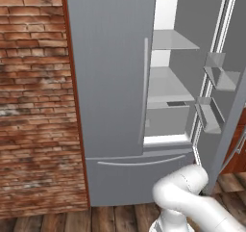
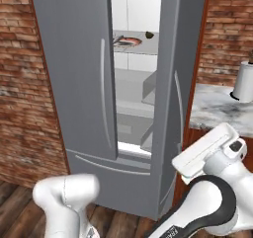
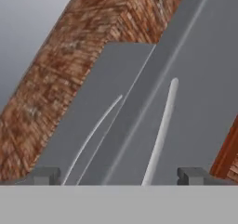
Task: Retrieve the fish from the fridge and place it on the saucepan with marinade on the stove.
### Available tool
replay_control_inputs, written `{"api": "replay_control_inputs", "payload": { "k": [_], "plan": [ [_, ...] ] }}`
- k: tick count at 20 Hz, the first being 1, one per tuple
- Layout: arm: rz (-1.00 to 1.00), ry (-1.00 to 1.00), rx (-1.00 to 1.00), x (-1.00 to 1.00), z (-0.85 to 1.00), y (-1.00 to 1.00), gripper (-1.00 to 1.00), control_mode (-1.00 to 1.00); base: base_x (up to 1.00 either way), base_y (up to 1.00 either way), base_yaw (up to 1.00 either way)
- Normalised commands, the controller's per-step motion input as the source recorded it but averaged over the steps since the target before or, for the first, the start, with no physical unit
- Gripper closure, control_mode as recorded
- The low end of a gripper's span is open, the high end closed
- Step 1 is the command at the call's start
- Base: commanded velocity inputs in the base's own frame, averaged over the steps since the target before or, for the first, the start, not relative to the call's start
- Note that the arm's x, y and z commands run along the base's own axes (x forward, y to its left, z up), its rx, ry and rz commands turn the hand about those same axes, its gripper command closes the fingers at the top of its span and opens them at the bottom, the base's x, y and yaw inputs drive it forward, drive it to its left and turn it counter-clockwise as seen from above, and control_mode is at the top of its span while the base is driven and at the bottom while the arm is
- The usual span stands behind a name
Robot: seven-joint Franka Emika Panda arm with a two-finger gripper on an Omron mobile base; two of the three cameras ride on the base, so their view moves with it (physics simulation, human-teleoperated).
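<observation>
The fridge [image 1: 113, 96] is a tall grey metal French-door unit with long vertical handles and a bottom drawer [image 1: 139, 175]. Its left door [image 1: 108, 72] is shut; its right door [image 2: 175, 99] stands swung out, showing a white interior with glass shelves. From the left base view the door bins [image 1: 214, 89] on the open door's inner face are visible, and the shelves [image 1: 168, 86] in sight there look bare.

From the right base view, through the gap between the doors, an upper shelf of the fridge carries a reddish-brown round dish [image 2: 129, 40] with a small dark lump [image 2: 148, 34] just to its right. A slim pale streak lies against the near edge of that dish; it may be the fish, but it is too small and too hidden by the door edge to be sure.

The jaws [image 3: 118, 175] stand wide open and hold nothing. In the hand view their two dark tips rise at the bottom, facing the outer face of the open fridge door, with its handle [image 3: 162, 125] running up between them but apart from both. The upper shelf is deep inside the fridge, well apart from the jaws, with the door between.

The arm [image 2: 207, 192] is folded low in front of the fridge, its elbow near the drawer and its hand [image 2: 210, 150] raised beside the open door's outer face, in front of the tabletop [image 2: 220, 111] right of the fridge.
</observation>
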Motion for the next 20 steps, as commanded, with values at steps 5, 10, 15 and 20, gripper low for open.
{"api": "replay_control_inputs", "payload": {
  "k": [5,10,15,20],
  "plan": [
    [-0.49,-0.07,-0.04,0.0,-0.24,1.0,-1.0,-1.0,0.0,0.0,0.0],
    [-0.45,-0.14,-0.01,-0.22,-0.06,0.94,-1.0,-1.0,0.0,0.0,0.0],
    [-0.33,-0.1,0.0,-0.11,0.05,0.83,-1.0,-1.0,0.0,0.0,0.0],
    [-0.22,-0.04,0.0,-0.01,0.09,0.69,-1.0,-1.0,0.0,0.0,0.0]
  ]
}}
